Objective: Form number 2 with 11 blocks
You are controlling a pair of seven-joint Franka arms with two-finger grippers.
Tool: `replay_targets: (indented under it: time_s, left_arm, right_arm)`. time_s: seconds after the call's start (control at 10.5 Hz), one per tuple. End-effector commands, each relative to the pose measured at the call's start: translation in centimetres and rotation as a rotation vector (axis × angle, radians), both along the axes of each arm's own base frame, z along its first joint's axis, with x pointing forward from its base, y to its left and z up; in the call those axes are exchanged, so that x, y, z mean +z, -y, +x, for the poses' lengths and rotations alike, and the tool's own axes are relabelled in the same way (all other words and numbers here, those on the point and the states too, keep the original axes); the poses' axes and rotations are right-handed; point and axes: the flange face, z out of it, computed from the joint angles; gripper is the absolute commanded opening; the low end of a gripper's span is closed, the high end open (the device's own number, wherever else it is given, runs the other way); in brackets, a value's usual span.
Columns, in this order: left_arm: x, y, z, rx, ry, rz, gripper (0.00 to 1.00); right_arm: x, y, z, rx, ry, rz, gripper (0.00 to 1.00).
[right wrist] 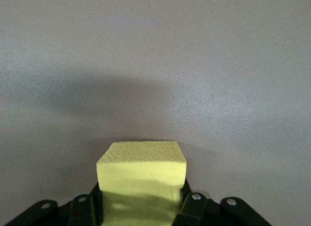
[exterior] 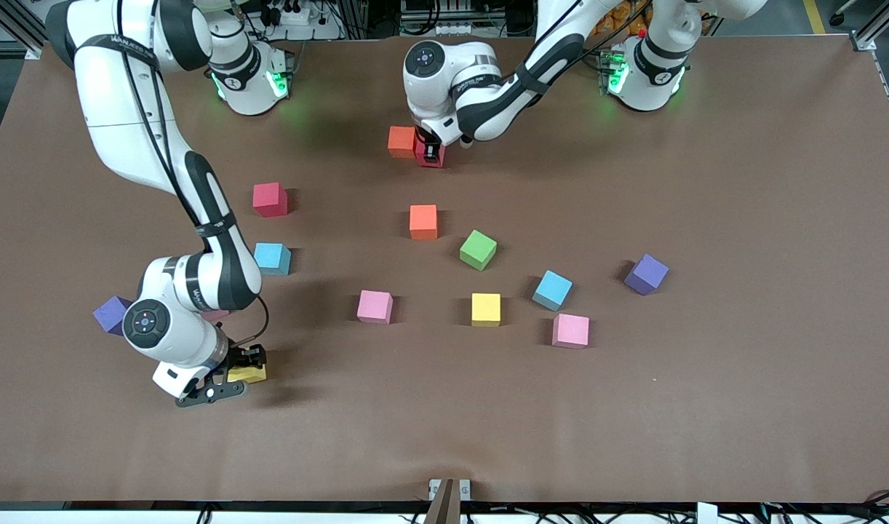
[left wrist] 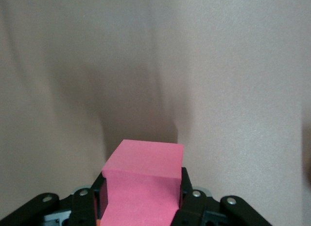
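Your left gripper [exterior: 431,151] is clamped on a pink block [left wrist: 143,184] beside an orange block [exterior: 401,141] (the two touch) near the robots' bases. Your right gripper [exterior: 244,366] grips a yellow block [right wrist: 142,180] low at the right arm's end of the table [exterior: 706,400]. The other blocks lie scattered mid-table, apart; no digit shows.

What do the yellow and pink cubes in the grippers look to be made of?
Both look like matte foam. The yellow cube in the right gripper shows a fine dimpled grain; the pink cube in the left gripper looks smoother, without gloss.
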Motion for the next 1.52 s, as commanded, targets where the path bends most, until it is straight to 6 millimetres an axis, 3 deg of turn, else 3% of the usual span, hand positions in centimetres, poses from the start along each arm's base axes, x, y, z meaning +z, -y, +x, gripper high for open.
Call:
replay_targets:
  time_s: [0.0, 0.38, 0.76, 1.05, 1.43]
  left_arm:
    - [-0.2, 1.2, -1.7, 0.273, 0.028, 0.042, 0.00]
    - [-0.4, 1.7, -2.0, 0.277, 0.019, 0.042, 0.00]
    - [-0.5, 1.6, -2.0, 0.286, 0.017, 0.050, 0.00]
    - [-0.5, 1.6, -2.1, 0.296, 0.018, 0.056, 0.00]
    - [-0.6, 1.6, -2.3, 0.293, 0.016, 0.066, 0.00]
  right_arm:
    - [-0.5, 0.7, -0.1, -0.004, -0.001, 0.020, 0.45]
    - [3.1, 1.4, -0.8, -0.013, 0.023, 0.027, 0.45]
    - [8.6, 3.5, -3.6, -0.040, 0.044, 0.041, 0.45]
    - [9.3, 4.5, -4.6, 0.021, 0.039, 0.036, 0.46]
    - [11.1, 2.8, -7.0, 0.049, 0.033, 0.044, 0.47]
